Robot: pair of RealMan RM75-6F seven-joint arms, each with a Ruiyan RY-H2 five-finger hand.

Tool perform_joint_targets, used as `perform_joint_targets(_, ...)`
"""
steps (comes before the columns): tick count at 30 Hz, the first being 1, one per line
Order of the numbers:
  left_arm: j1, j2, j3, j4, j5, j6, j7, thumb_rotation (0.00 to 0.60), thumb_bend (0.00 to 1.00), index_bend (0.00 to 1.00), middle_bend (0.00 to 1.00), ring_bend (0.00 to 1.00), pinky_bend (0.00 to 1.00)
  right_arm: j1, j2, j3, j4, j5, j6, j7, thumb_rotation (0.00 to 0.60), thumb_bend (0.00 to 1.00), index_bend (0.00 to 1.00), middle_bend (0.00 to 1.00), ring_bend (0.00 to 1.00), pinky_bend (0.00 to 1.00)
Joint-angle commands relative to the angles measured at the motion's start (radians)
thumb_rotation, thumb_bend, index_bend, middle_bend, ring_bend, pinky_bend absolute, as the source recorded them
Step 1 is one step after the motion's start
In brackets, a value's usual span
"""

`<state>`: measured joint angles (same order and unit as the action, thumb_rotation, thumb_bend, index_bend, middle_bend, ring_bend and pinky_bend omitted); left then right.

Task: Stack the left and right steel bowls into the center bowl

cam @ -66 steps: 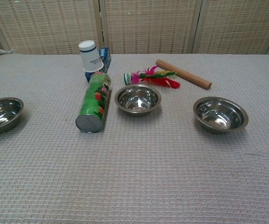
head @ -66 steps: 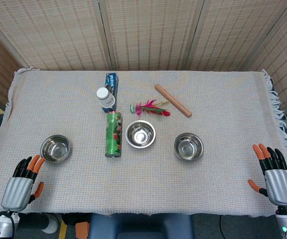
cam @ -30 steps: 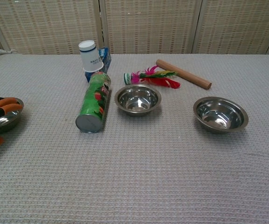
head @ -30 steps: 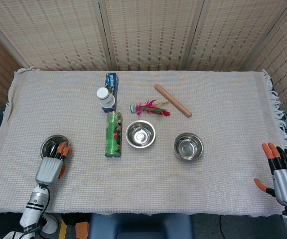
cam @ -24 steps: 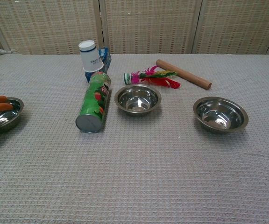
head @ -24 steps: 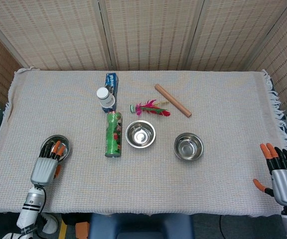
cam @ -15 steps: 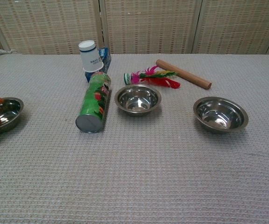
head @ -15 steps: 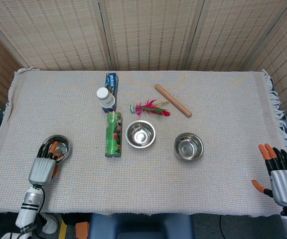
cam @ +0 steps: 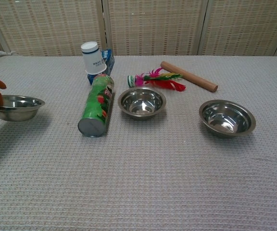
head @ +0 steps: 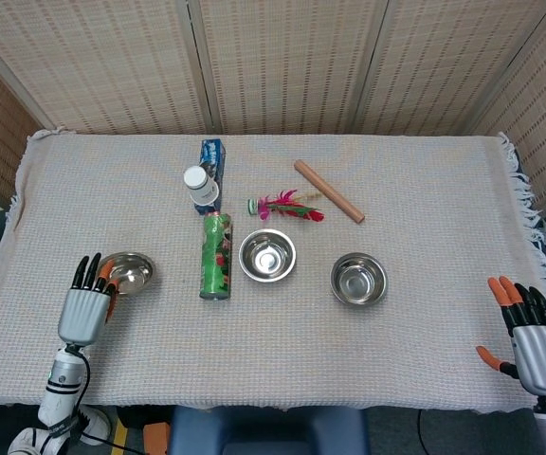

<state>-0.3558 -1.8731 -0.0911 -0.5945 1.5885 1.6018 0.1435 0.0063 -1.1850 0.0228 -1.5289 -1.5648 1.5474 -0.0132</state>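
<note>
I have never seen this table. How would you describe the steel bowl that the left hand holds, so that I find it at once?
Start at the green can lying near the middle of the cloth-covered table. The center bowl and the right bowl sit on its right; the left bowl is alone on its other side. Only this one is gripped at its rim by the left hand and lifted off the cloth.

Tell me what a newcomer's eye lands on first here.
The left hand holding the left bowl off the cloth, at the table's left side. Next, the green can lying on its side, just left of the center bowl. The right bowl sits untouched, with the right hand open by the table's right edge.
</note>
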Motion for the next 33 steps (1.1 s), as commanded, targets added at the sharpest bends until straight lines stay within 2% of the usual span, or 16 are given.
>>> perform_joint_targets(1,-0.045,0.008,-0.013,-0.055,0.029,0.042,0.022,0.6,0.63,0.78,0.23,0.07,0.14,-0.001,0.002,-0.001,-0.002,-0.002,0.002,0.004,0.6,0.05,0.0,0.0,0.0,0.0)
perform_joint_targets(8,-0.166,0.016,-0.063,-0.198,0.051,0.016,0.083,0.6,0.64,0.78,0.23,0.07,0.14,-0.004,0.009,0.001,-0.004,-0.001,0.008,0.015,0.6,0.05,0.0,0.0,0.0,0.0)
perform_joint_targets(13,-0.278,-0.028,-0.108,-0.223,0.048,-0.06,0.11,0.6,0.64,0.78,0.24,0.08,0.14,-0.006,0.014,0.006,-0.006,0.007,0.01,0.025,0.6,0.05,0.0,0.0,0.0,0.0)
perform_joint_targets(19,-0.392,-0.108,-0.142,-0.187,0.033,-0.149,0.123,0.6,0.63,0.78,0.24,0.08,0.14,-0.007,0.024,0.014,-0.006,0.02,0.009,0.046,0.6,0.05,0.0,0.0,0.0,0.0)
perform_joint_targets(28,-0.459,-0.226,-0.123,-0.052,0.006,-0.243,0.142,0.6,0.64,0.77,0.24,0.08,0.14,-0.013,0.047,0.019,-0.009,0.024,0.019,0.091,0.6,0.05,0.0,0.0,0.0,0.0)
perform_joint_targets(33,-0.461,-0.242,-0.112,-0.025,0.002,-0.252,0.134,0.6,0.61,0.66,0.24,0.08,0.14,-0.016,0.051,0.018,-0.009,0.021,0.023,0.099,0.6,0.05,0.0,0.0,0.0,0.0)
